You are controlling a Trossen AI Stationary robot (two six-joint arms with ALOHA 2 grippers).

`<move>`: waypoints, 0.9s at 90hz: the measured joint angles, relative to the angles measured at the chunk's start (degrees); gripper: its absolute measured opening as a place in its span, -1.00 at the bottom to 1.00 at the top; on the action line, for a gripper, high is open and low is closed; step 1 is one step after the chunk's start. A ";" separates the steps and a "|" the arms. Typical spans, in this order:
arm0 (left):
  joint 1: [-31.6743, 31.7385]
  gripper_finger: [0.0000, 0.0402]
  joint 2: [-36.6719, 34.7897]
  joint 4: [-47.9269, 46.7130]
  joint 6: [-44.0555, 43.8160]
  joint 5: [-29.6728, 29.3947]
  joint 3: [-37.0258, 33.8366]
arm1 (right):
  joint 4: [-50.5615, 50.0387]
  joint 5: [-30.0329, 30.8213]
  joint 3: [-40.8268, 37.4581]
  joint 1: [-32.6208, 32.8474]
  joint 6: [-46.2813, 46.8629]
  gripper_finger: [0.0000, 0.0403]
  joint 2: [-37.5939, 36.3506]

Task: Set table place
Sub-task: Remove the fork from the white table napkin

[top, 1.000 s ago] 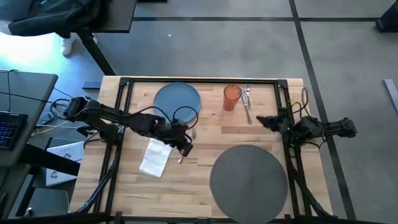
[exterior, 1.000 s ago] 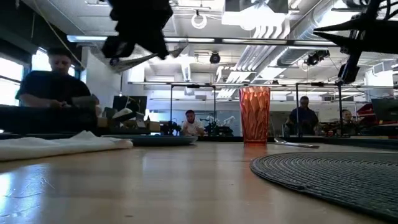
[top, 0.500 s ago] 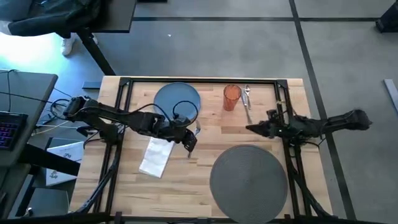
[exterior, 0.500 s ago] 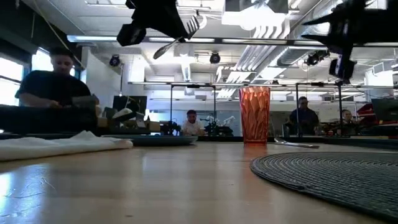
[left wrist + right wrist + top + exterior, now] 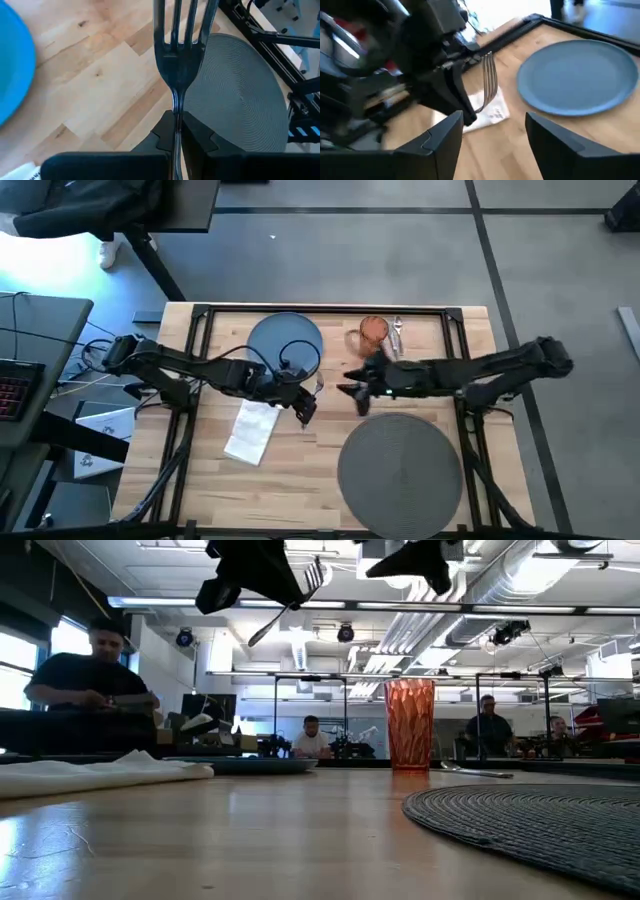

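My left gripper (image 5: 305, 410) is over the table's (image 5: 300, 470) middle, shut on a silver fork (image 5: 177, 50) held well above the wood. My right gripper (image 5: 352, 391) reaches in from the right and hovers open just right of the fork, its fingers (image 5: 440, 145) wide apart and touching nothing. The white napkin (image 5: 250, 430) lies flat at the left. The blue plate (image 5: 285, 340) sits at the far side, and the orange tumbler (image 5: 373, 331) stands right of it beside the knife and spoon (image 5: 398, 340). The dark grey mat (image 5: 398, 460) lies near right. My left gripper pinches the fork's thin neck (image 5: 176, 107), just below the tines, between its two fingers (image 5: 197, 136). The fingers lie across the fork, and the tines stick out past the fingertips. The fork is lifted clear of the table and tilted in the low view, tines (image 5: 314, 576) high.
Black rails (image 5: 320, 310) frame the tabletop. Bare wood (image 5: 300, 470) lies between the napkin and the mat. A grey desk with a keyboard (image 5: 15, 385) stands off the left edge. People sit in the room beyond the far edge (image 5: 90, 680).
My right gripper has swept from the table's right edge toward the left, stretching out until it hovers beside the fork. My left gripper has risen a little and gone slightly toward the right with the fork, tipping it.
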 joint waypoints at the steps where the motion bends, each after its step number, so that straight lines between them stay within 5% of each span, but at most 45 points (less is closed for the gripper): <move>1: 0.00 -1.00 0.00 0.01 0.19 0.01 0.00 | -0.83 0.00 0.88 0.00 -0.03 -0.03 0.71; 29: -1.04 -1.00 -0.09 2.87 7.58 0.21 0.01 | -7.92 1.13 13.38 -0.13 0.60 -0.16 12.69; 58: -2.79 -1.00 -0.48 3.15 10.41 -1.71 0.02 | -9.44 0.46 13.36 -0.11 3.21 -0.92 12.75; 81: -3.03 -0.90 -0.48 3.30 10.82 -2.66 0.02 | -17.22 -1.81 13.38 -0.48 3.67 -0.99 9.76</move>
